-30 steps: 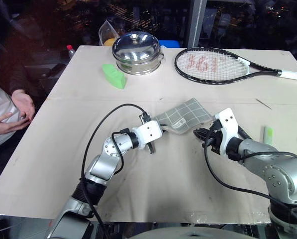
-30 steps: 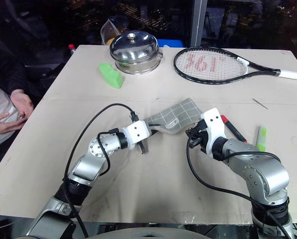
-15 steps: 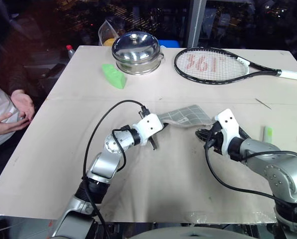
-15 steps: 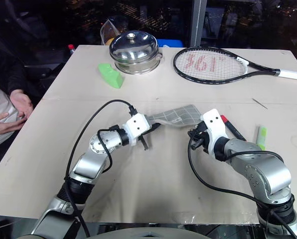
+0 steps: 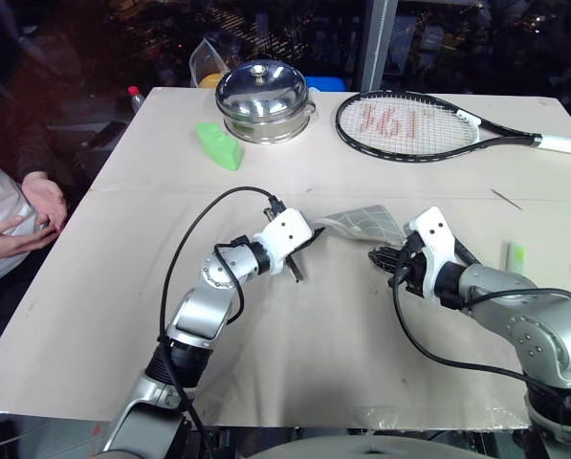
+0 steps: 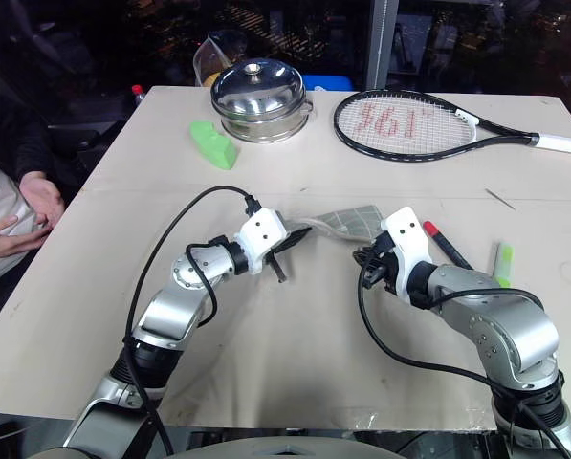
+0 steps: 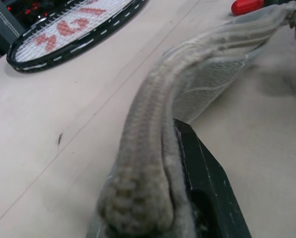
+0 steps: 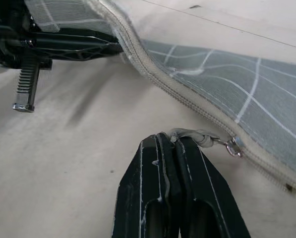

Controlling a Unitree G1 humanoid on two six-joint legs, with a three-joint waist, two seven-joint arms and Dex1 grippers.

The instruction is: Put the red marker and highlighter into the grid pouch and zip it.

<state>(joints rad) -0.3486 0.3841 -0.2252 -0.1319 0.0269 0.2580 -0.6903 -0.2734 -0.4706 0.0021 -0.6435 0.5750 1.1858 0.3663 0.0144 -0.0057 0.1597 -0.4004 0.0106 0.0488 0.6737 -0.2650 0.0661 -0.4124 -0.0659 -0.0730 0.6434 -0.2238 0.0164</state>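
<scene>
On a beige table (image 5: 122, 287), the grid pouch (image 5: 362, 219) is held raised at centre: one end is clamped by the left gripper (image 5: 309, 241), its zipper tab (image 8: 195, 135) is pinched by the right gripper (image 8: 168, 144). The red marker (image 6: 445, 243) and highlighter (image 6: 503, 261) lie at three o'clock. No writing is readable.

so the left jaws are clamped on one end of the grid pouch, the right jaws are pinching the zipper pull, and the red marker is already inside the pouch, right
Not quite. The red marker is not inside the grid pouch; it lies on the table beside it, past the right gripper, as the right eye view shows. The rest holds: the left gripper is clamped on one end of the pouch, and the right jaws pinch the zipper pull.
</scene>
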